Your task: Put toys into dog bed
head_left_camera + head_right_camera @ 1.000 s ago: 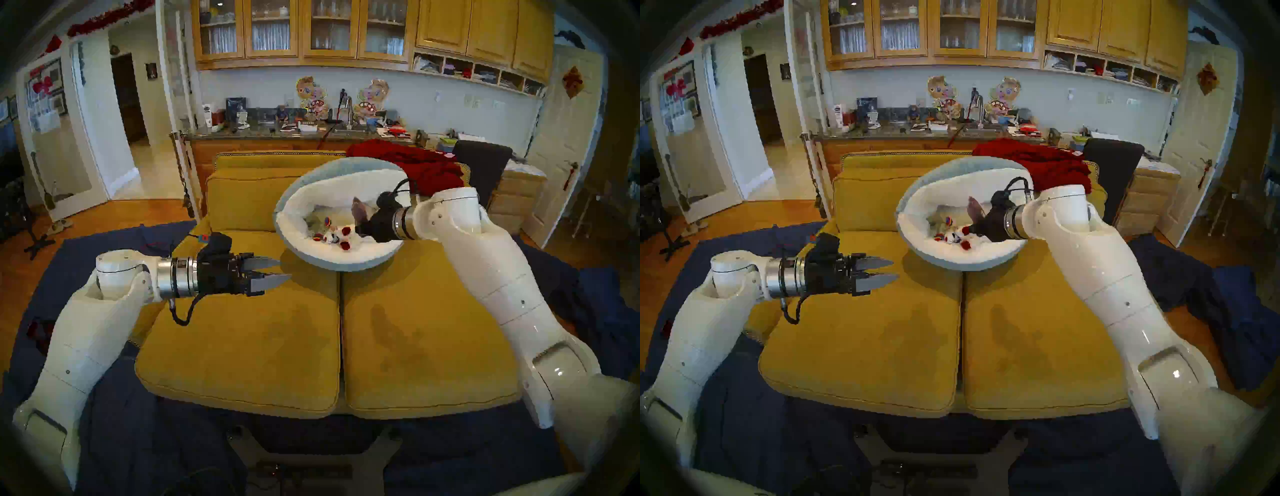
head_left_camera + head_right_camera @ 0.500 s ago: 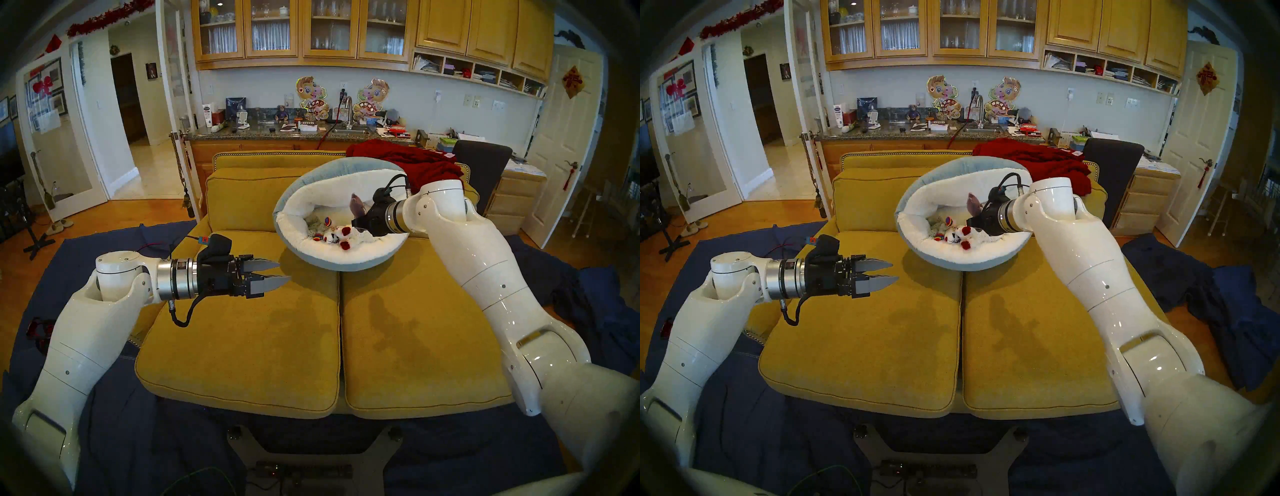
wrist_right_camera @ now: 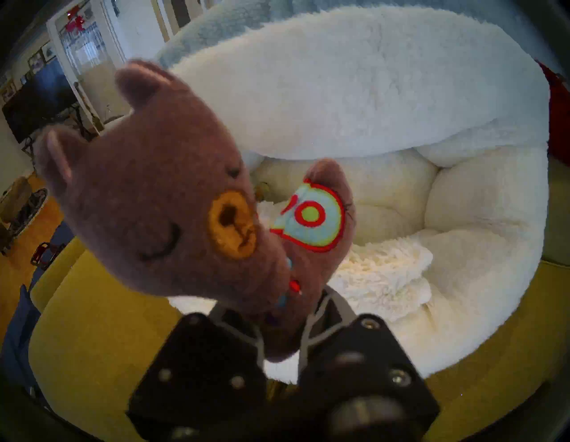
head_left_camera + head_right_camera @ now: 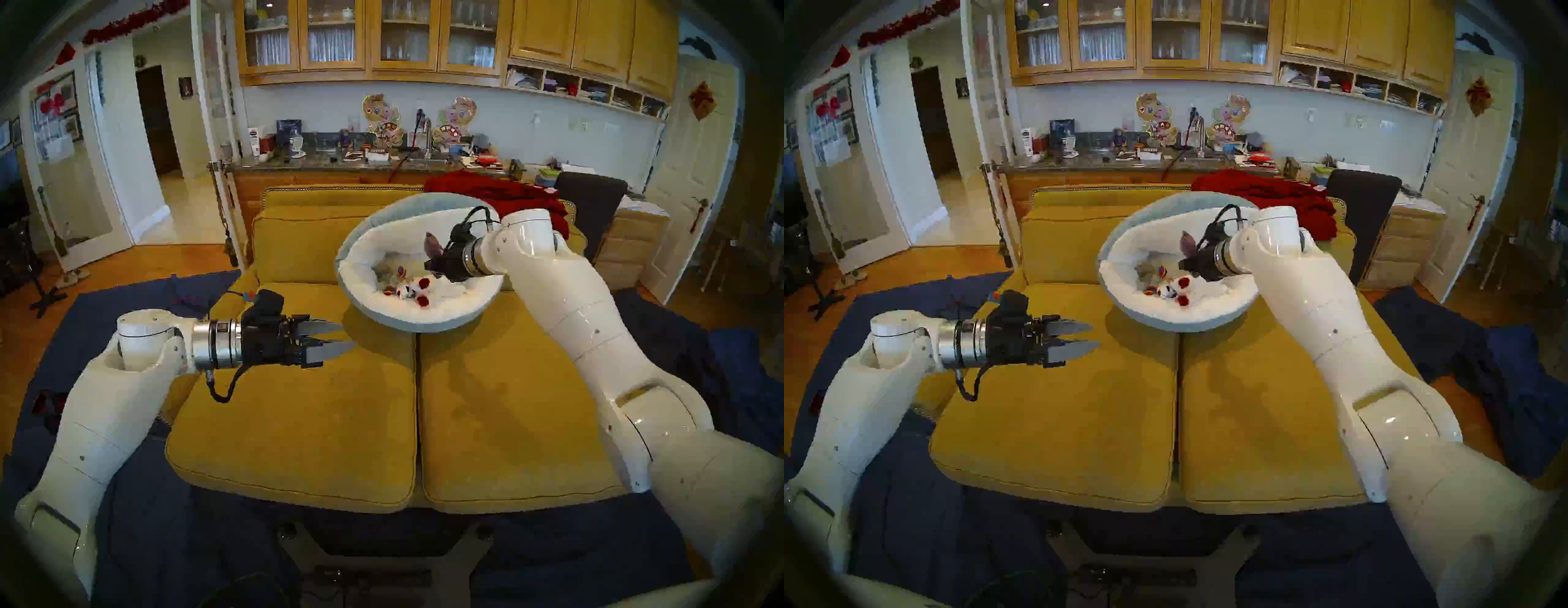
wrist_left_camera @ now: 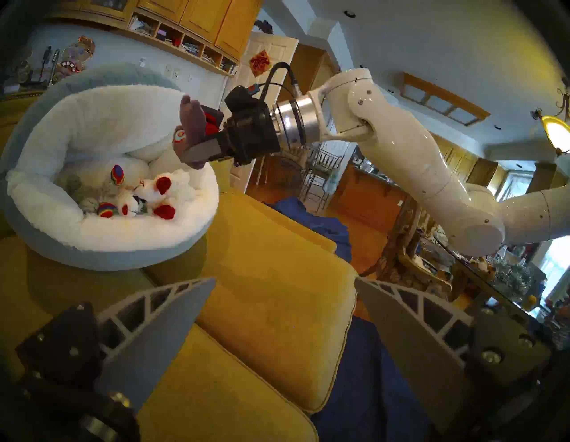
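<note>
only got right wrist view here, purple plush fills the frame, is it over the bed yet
Observer: Yes, the left wrist view shows the purple plush held above the dog bed, just inside its right rim.
Operator: anything already in there
Observer: A white lamb with red feet and a white toy with rainbow trim lie together in the middle.
Operator: left arm in the way
Observer: No, the left gripper hangs open over the left sofa cushion, clear of the bed.
</note>
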`<state>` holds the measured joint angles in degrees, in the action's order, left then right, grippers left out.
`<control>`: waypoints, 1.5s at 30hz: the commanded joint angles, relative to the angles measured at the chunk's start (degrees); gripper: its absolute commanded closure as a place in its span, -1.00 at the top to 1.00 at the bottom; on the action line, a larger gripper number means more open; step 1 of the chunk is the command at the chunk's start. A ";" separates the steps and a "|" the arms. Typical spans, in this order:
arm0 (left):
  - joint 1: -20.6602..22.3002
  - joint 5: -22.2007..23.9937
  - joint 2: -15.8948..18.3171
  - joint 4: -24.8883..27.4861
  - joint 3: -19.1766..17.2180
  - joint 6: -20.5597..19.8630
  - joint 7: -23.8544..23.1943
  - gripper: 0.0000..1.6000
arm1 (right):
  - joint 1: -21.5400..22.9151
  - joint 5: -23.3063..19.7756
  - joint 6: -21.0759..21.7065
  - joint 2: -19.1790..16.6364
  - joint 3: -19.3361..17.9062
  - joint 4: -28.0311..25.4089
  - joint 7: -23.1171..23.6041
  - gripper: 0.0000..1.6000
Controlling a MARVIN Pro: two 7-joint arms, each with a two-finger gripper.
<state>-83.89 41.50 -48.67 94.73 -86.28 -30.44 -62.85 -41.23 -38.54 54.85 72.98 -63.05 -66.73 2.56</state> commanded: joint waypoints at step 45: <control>0.71 0.02 0.36 0.83 -0.52 0.33 -0.13 1.00 | 18.78 6.53 -2.34 10.46 3.95 25.21 0.98 -1.00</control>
<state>-84.39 41.11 -48.16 94.74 -86.19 -30.38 -62.83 -27.35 -32.69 53.76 82.12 -59.41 -42.35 3.25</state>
